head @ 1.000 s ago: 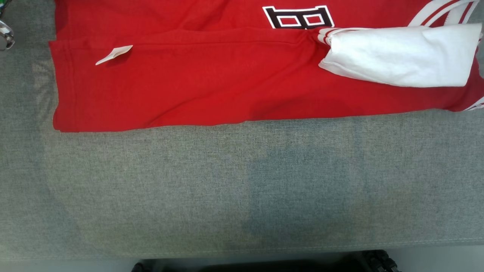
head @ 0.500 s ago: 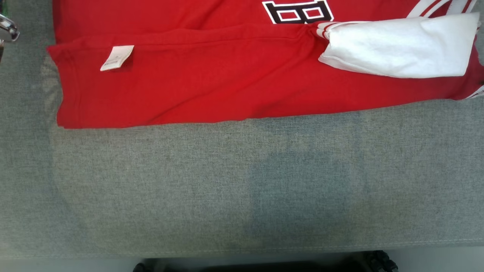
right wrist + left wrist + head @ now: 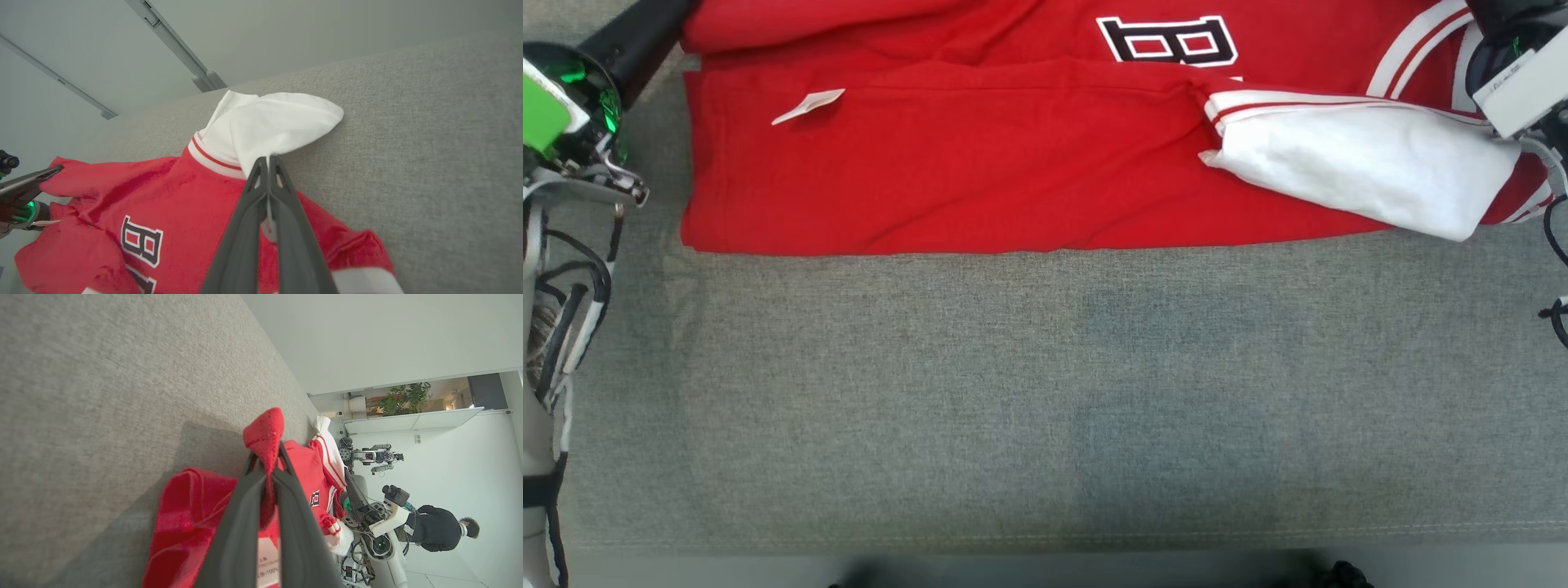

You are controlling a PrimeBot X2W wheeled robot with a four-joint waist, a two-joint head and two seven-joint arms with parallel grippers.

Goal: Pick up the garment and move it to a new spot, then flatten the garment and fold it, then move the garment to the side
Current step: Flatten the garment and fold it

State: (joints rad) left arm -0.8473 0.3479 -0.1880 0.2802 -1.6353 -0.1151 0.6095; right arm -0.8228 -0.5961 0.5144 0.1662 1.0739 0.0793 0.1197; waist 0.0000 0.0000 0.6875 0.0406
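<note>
Covering the bench [image 3: 1045, 392], grey woven fabric ran the full width of the head view. The garment [image 3: 1013, 163], red with a black-and-white letter, lay along the bench's far side, partly folded. Its white sleeve [image 3: 1364, 163] was laid over the right end and a small tag [image 3: 809, 106] sat near the left end. The robot's left pincer [image 3: 267, 457] was clamped on a red corner, raised off the fabric. The right pincer [image 3: 267, 161] was clamped on the sleeve's edge. Around the bench were pale walls, grey rails [image 3: 175, 45], a plant [image 3: 404, 398] on a ledge and a person [image 3: 437, 533] in a dark top.
</note>
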